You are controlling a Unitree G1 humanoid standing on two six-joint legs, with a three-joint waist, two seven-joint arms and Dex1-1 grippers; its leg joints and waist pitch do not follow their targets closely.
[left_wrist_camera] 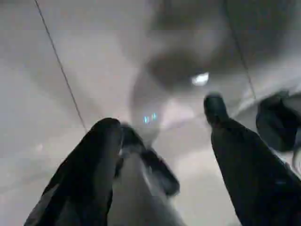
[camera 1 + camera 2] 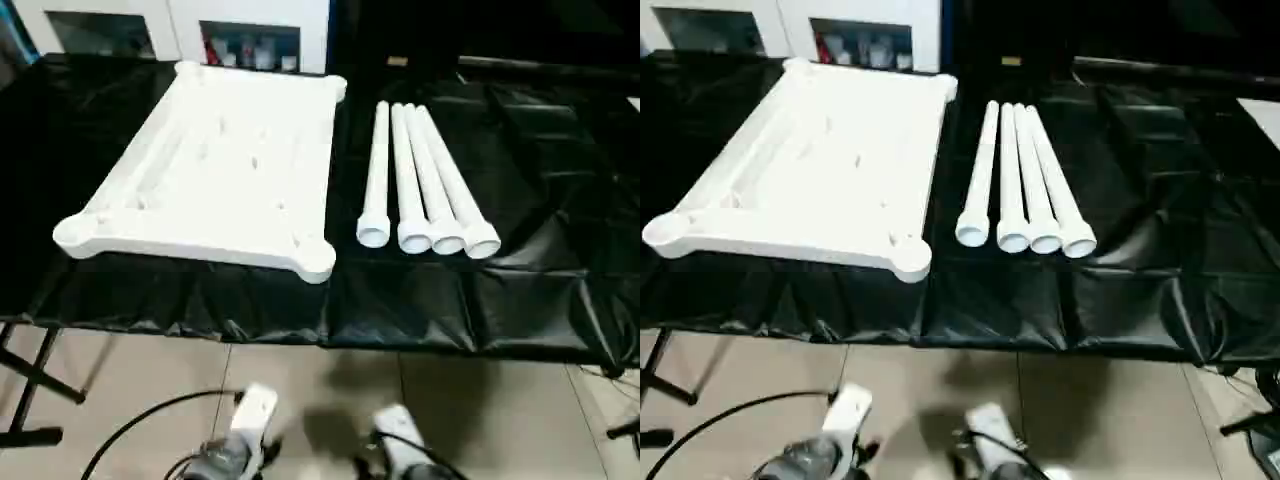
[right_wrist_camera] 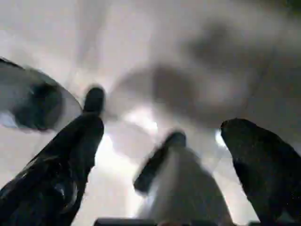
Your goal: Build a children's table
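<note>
The white table top (image 2: 215,165) lies with its ribbed underside up on the left half of a black-draped bench (image 2: 480,300), its rounded sockets at the corners. To its right, four white tube legs (image 2: 420,185) lie side by side with their wider ends toward me. My silver forearms hang low over the floor, the left forearm (image 2: 245,440) and the right forearm (image 2: 400,440), both well short of the bench. In the left wrist view my left gripper (image 1: 164,127) is open with nothing in it. In the right wrist view my right gripper (image 3: 164,136) is open too, over the pale floor.
A white cabinet with glass doors (image 2: 170,25) stands behind the bench. A black cable (image 2: 130,425) curves over the tiled floor at the lower left, near a black stand foot (image 2: 30,385). More cables lie at the lower right (image 2: 615,375).
</note>
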